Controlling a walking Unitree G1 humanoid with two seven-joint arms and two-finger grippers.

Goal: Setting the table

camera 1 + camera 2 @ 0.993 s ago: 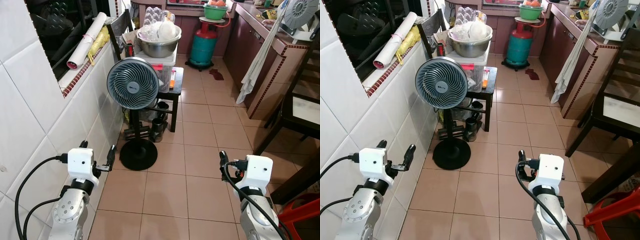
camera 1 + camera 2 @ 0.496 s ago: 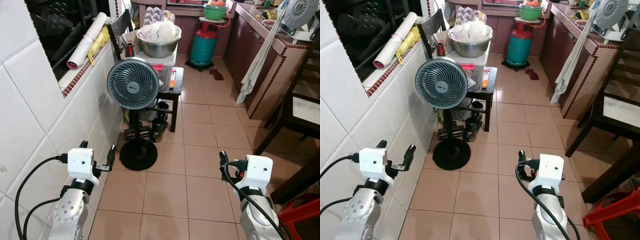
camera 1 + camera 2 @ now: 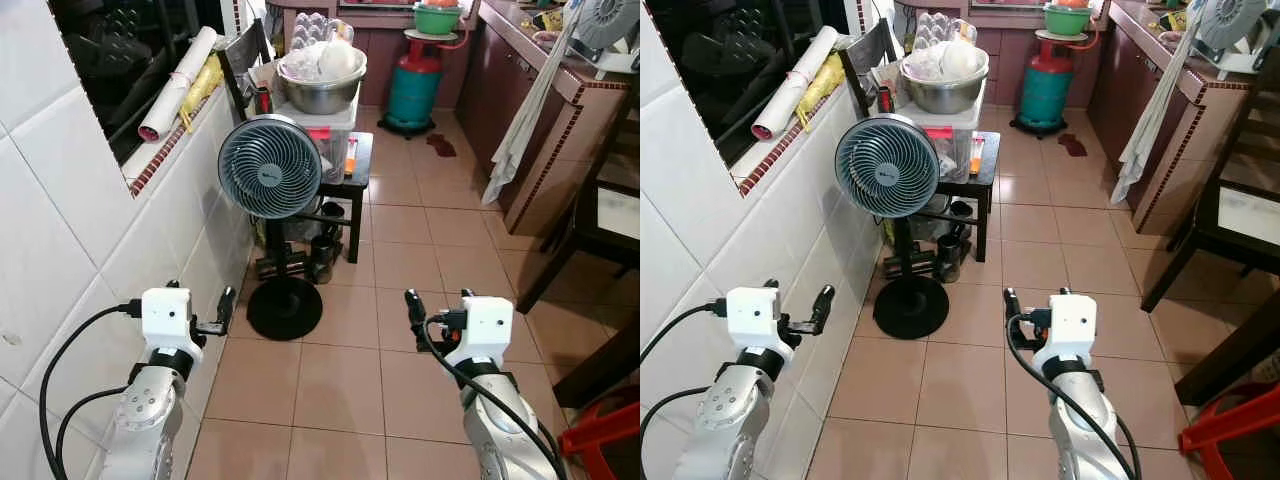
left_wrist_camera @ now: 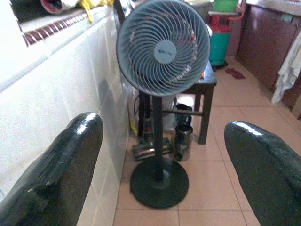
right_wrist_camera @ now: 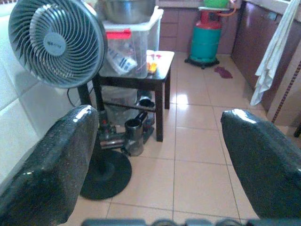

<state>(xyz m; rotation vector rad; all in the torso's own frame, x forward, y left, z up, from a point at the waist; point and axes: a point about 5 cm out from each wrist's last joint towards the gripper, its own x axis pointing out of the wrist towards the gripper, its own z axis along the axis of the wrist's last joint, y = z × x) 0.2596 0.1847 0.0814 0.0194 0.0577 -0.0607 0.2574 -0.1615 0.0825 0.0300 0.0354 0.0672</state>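
Both grippers empty, held low: left gripper [image 4: 160,155] fingers wide, right gripper [image 5: 155,155] likewise. Pedestal fan [image 3: 270,181] ahead left, near tiled wall [image 3: 90,230]

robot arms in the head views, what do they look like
Both arms are silver metal with rounded joints, each ending in a white boxy wrist block. The left hand and right hand each have two long, glossy black fingers. Black cables loop from each wrist block back along the arm.
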